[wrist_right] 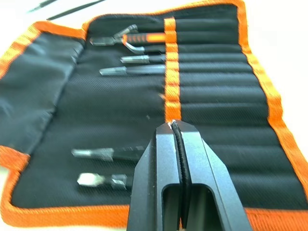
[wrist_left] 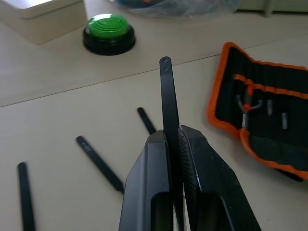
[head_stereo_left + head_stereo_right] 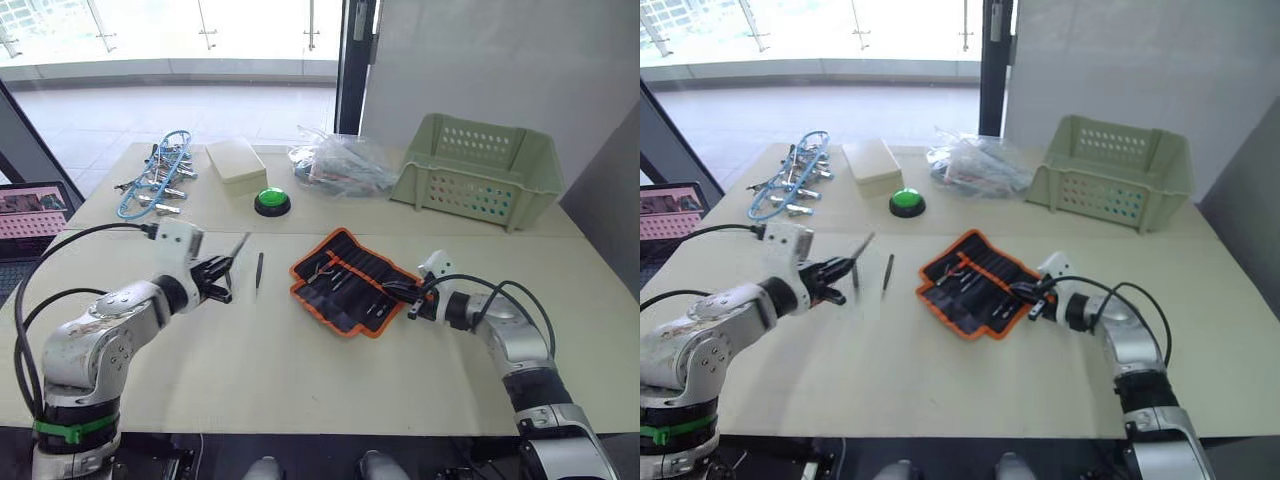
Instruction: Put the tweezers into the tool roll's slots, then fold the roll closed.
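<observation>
left gripper (image 2: 174, 144): fingers clamped tight on one slim black tweezer (image 2: 169, 101), which sticks up and forward from between them; the raised end is rounded with two small holes.
right gripper (image 1: 179, 139): fingers pressed together with a thin black strap (image 1: 179, 168) caught between them, hovering over the near edge of the tool roll (image 3: 350, 280).
tweezers on the tabletop (image 3: 300, 370): three lie flat in the left wrist view, (image 2: 25, 195), (image 2: 98, 162) and (image 2: 146, 120), all loose and apart from each other, one between the left gripper and the roll, two beneath or beside the gripper; four counted with the held one.
tool roll: open flat on the tabletop centre, black fabric with orange edging and an orange band across the slots (image 1: 216, 72); five small metal-tipped tools sit in it.
further out: one green button (image 3: 272, 201), one beige box (image 3: 236, 162), one bundle of silver clips with blue cables (image 3: 158, 180), one clear plastic bag (image 3: 340, 165), one green basket (image 3: 478, 168).
</observation>
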